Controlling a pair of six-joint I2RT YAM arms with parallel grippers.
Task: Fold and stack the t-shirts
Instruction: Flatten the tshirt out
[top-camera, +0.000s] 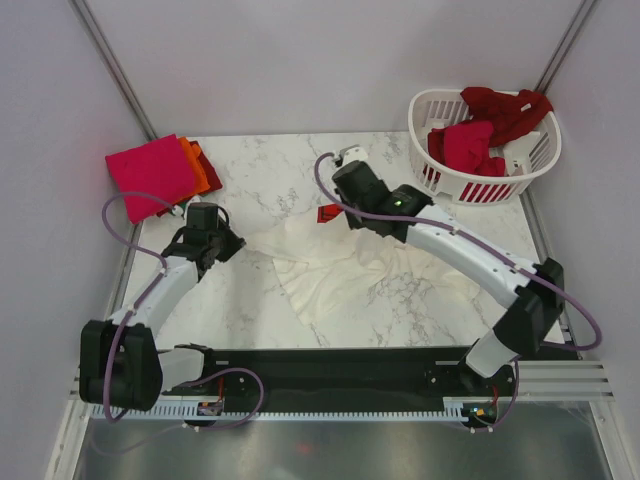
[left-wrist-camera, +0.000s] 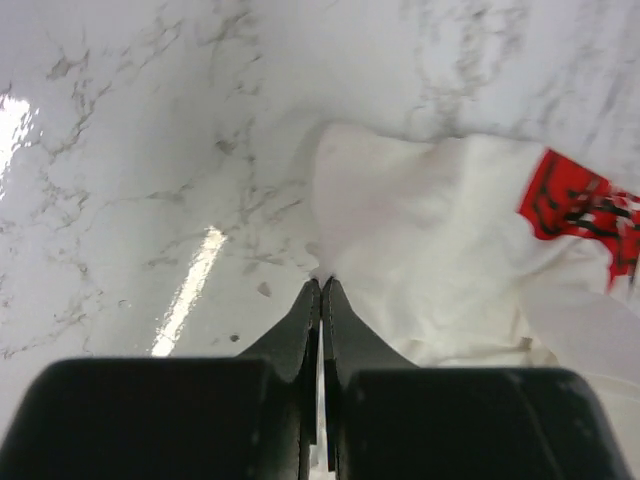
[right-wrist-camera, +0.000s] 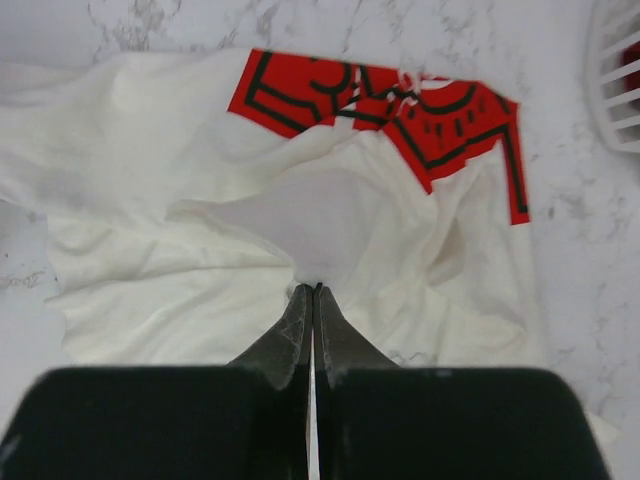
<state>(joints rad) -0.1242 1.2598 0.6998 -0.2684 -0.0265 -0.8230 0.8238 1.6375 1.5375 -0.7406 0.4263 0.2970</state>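
The left gripper (left-wrist-camera: 320, 283) has its jaws pressed together on the edge of the cream-white t-shirt (left-wrist-camera: 430, 270). The right gripper (right-wrist-camera: 313, 290) pinches a raised fold of it. Beyond that fold sits a red logo (right-wrist-camera: 400, 115) with black line-work, its characters unreadable. The shirt lies crumpled mid-way across the marble table (top-camera: 260, 160). A magenta t-shirt (top-camera: 150, 172) and an orange t-shirt (top-camera: 198, 165) lie folded far left, and red t-shirts (top-camera: 470, 145) fill the white basket (top-camera: 460, 187).

Marble table (top-camera: 270, 170) carries a white t-shirt (top-camera: 330, 275), folded shirt stack (top-camera: 150, 172) and basket (top-camera: 478, 188)
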